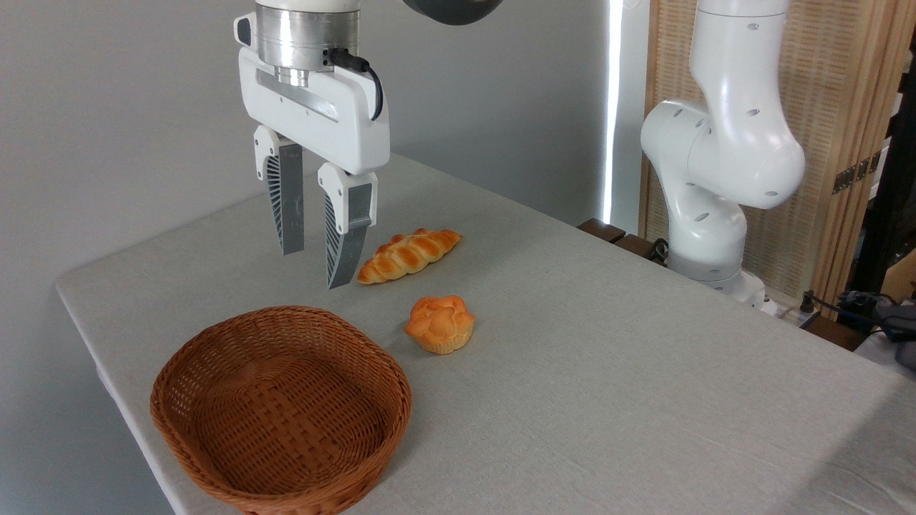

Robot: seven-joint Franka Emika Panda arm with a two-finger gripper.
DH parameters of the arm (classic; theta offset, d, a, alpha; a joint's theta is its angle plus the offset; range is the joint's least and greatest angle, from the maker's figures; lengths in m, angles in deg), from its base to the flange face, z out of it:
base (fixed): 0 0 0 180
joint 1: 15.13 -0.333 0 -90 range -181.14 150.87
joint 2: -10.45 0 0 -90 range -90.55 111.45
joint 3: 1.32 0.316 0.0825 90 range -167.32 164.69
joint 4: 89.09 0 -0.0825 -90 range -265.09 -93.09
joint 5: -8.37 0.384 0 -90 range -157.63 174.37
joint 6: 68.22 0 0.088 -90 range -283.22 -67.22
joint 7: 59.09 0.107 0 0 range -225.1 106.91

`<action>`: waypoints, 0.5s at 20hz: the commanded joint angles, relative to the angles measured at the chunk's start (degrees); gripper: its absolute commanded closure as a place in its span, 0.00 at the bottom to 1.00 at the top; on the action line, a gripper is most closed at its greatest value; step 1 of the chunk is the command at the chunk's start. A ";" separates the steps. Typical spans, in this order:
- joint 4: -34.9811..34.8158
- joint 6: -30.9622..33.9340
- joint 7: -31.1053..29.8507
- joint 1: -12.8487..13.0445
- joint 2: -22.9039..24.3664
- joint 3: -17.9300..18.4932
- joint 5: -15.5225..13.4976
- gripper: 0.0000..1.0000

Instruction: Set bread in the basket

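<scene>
The bread, a golden braided loaf with tapered ends, lies on the grey table past the middle. My gripper hangs above the table just left of the loaf, open, with nothing between its ribbed grey fingers. Its right fingertip appears next to the loaf's near end; I cannot tell whether they touch. The basket, a reddish-brown oval wicker one with a thick rim, sits empty at the front left, below the gripper.
A small round orange bun sits between the loaf and the basket's right side. The arm's white base stands at the table's far right. The table's left edge runs close to the basket.
</scene>
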 commanded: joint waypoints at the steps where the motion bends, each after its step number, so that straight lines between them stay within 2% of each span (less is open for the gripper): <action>1: -0.09 0.08 -0.80 1.28 -0.04 -0.50 -1.01 0.00; 3: -1.05 0.34 -2.02 2.68 0.14 -0.51 -1.73 0.00; 7: -3.24 0.96 -8.52 6.37 0.40 -0.51 -1.73 0.00; 10: -4.39 6.21 -8.98 10.41 0.40 -0.51 -1.64 0.00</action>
